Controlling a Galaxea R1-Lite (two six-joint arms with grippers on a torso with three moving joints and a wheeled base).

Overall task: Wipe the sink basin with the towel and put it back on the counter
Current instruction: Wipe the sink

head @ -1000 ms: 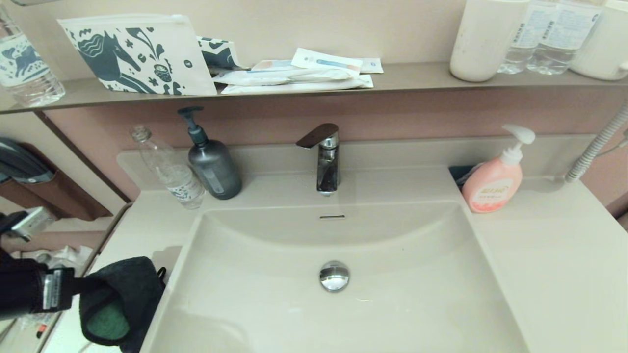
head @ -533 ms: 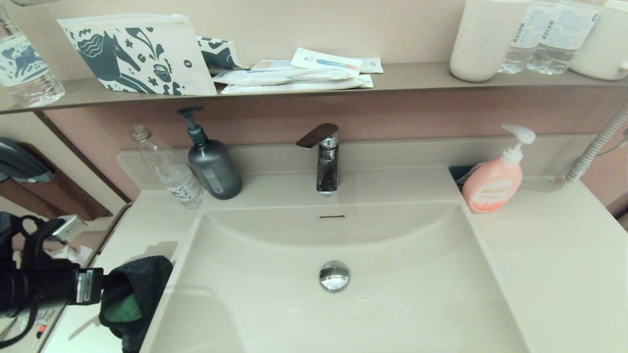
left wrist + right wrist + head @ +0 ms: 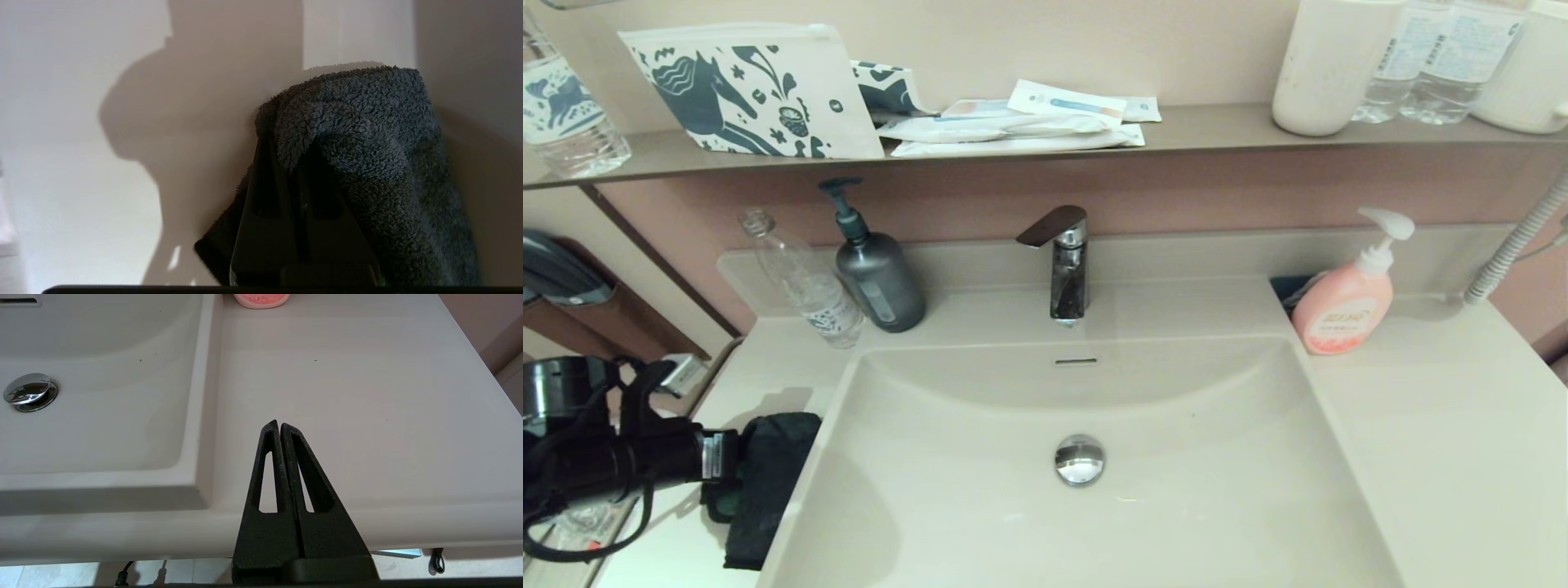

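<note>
The dark grey towel (image 3: 768,474) hangs from my left gripper (image 3: 289,141), which is shut on it, over the narrow strip of counter (image 3: 731,384) beside the basin's left rim. The cloth's fold (image 3: 367,134) drapes over the fingertips and hides them. A little green shows at the wrist end. The off-white sink basin (image 3: 1192,506) fills the middle, with its chrome drain plug (image 3: 1079,459) and overflow slit (image 3: 1076,360). My right gripper (image 3: 280,424) is shut on nothing, low above the counter (image 3: 347,396) right of the basin near the front edge. It is out of the head view.
A chrome faucet (image 3: 1065,269) stands behind the basin. A grey pump bottle (image 3: 876,278) and a clear plastic bottle (image 3: 805,286) stand at the back left, and a pink soap dispenser (image 3: 1343,306) at the back right. The brown-grey shelf (image 3: 1217,126) above holds pouches, packets and bottles.
My left arm has swung right and forward with the towel, bringing it closer to the basin's left rim. The cloth has turned, so less of its green face shows.
</note>
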